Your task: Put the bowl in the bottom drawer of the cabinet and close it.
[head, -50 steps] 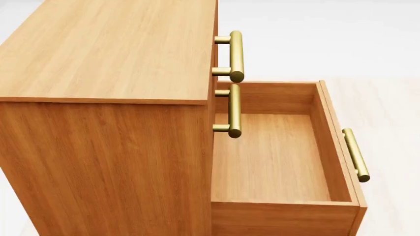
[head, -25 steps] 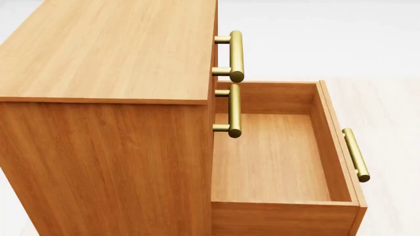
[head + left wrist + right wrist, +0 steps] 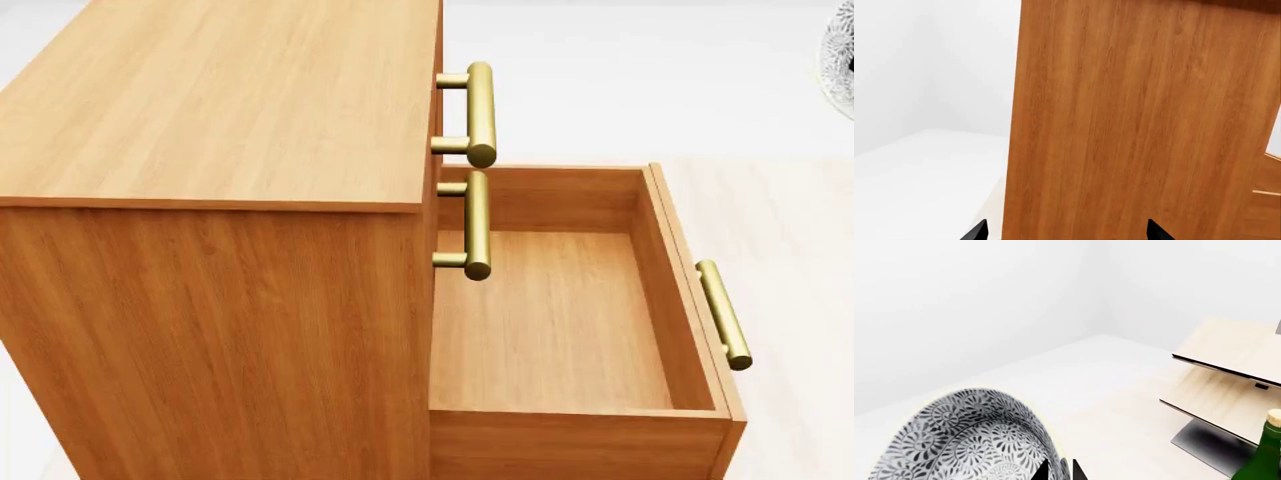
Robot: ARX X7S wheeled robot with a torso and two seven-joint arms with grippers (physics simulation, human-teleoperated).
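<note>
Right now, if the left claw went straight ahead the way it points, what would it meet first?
Most likely the cabinet: its wooden side fills the left wrist view ahead of the left claw, whose tips barely show. How near it stands is unclear.

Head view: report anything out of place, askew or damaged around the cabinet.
Nothing looks damaged. The cabinet stands square, its bottom drawer pulled open and bare inside, both upper drawers shut. Only a sliver of the patterned bowl shows at the frame's upper right edge, not yet over the drawer.
</note>
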